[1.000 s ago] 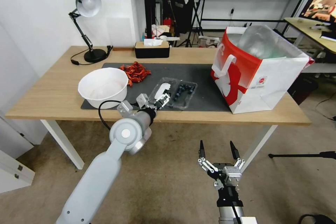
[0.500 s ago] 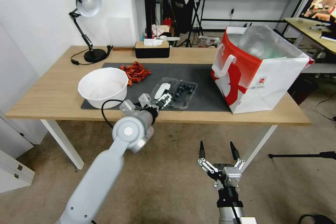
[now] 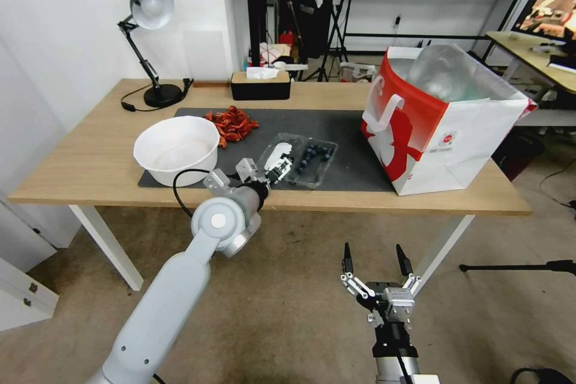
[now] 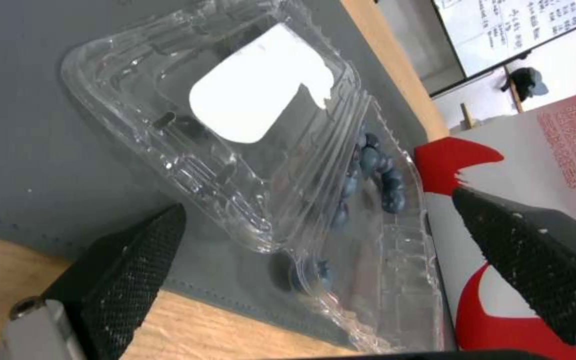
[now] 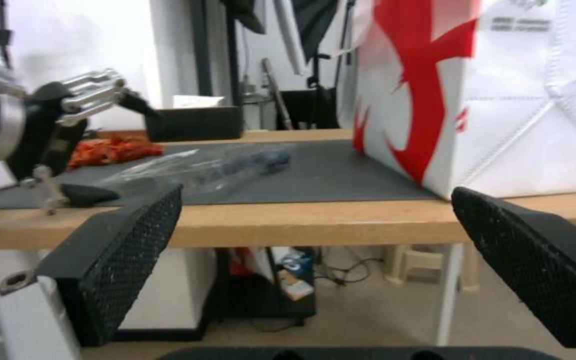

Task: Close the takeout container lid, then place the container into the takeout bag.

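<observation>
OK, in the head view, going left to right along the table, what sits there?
Desk lamp → white bowl → left gripper at the open lid → blueberry container → takeout bag. The right gripper hangs open below the table edge.

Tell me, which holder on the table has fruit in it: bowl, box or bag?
The small clear plastic box holds dark berries. It lies open on the grey mat, between the white bowl and the red-and-white bag.

Left arm stretched forward, left pincer (image 3: 277, 169) open — right pincer (image 3: 377, 264) held low, fingers spread
</observation>
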`<state>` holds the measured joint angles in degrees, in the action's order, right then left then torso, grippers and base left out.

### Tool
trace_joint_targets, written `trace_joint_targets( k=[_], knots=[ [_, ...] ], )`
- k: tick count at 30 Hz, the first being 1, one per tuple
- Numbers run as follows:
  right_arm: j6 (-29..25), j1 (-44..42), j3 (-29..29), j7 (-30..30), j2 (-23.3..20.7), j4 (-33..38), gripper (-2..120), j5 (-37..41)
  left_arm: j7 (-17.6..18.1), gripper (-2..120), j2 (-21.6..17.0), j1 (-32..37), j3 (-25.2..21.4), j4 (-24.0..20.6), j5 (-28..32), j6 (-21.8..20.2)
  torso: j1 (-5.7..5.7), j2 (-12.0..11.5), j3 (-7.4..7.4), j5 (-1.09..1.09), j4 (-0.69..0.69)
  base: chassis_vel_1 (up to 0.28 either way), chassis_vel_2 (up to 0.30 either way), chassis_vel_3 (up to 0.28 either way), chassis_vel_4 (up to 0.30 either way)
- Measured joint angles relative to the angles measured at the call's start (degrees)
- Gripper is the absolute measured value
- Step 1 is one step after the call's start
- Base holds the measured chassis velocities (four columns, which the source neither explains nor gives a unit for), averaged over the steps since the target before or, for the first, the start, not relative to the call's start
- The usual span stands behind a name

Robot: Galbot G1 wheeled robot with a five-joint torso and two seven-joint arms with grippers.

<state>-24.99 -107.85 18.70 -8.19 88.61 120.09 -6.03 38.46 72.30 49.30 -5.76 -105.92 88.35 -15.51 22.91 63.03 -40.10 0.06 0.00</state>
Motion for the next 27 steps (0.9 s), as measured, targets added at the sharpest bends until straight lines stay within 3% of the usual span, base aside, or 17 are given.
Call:
trace_joint_targets(
  k=[1, 2, 4, 5, 10, 19, 27],
  knots=[
    [0.00, 0.00, 0.00, 0.00, 0.00, 0.00, 100, 0.00, 0.00, 100, 0.00, 0.00, 0.00, 0.00, 0.00, 0.00, 0.00, 0.00, 0.00, 0.00, 0.00, 0.000, 0.000, 0.000, 0.000],
    [1.16, -0.04, 0.89, 1.76, -0.99, 0.09, 100, 1.78, -0.22, 100, -0.14, -0.09, -0.06, 0.09, 0.24, 0.00, 0.00, 0.00, 0.00, 0.31, -0.03, 0.000, 0.000, 0.000, 0.000],
    [2.38, -0.19, 1.73, 3.08, -1.92, 0.27, 100, 3.10, -0.44, 100, -0.23, -0.14, -0.10, 0.13, 0.37, 0.02, 0.00, -0.01, -0.01, 0.31, -0.03, 0.000, 0.000, 0.000, 0.000],
    [3.68, -0.09, 3.78, 5.10, -3.73, 1.51, 100, 5.42, -0.62, 100, -0.26, -0.19, -0.11, 0.21, 0.45, 0.06, 0.01, -0.01, -0.01, 0.11, 0.00, 0.000, 0.000, 0.000, 0.000],
    [6.40, 0.08, 7.11, 8.73, -7.63, 3.19, 100, 10.59, -1.11, 100, -0.05, -0.37, -0.03, 0.44, 0.52, 0.50, 0.01, -0.01, -0.02, 0.02, 0.00, 0.000, 0.000, 0.000, 0.000],
    [8.03, 0.42, 9.24, 11.42, -10.23, 4.16, 100, 15.16, -4.17, 100, 0.17, -0.52, 0.20, 0.37, 0.52, 1.61, 0.01, -0.01, -0.02, -0.04, 0.00, 0.000, 0.000, 0.000, 0.000],
    [8.09, 0.68, 9.36, 11.65, -10.62, 3.56, 100, 15.22, -9.70, 100, -0.31, -0.11, 0.19, 0.11, -0.93, 2.65, 0.01, -0.01, -0.01, -0.06, 0.00, 0.000, 0.000, 0.000, 0.000]
  ],
)
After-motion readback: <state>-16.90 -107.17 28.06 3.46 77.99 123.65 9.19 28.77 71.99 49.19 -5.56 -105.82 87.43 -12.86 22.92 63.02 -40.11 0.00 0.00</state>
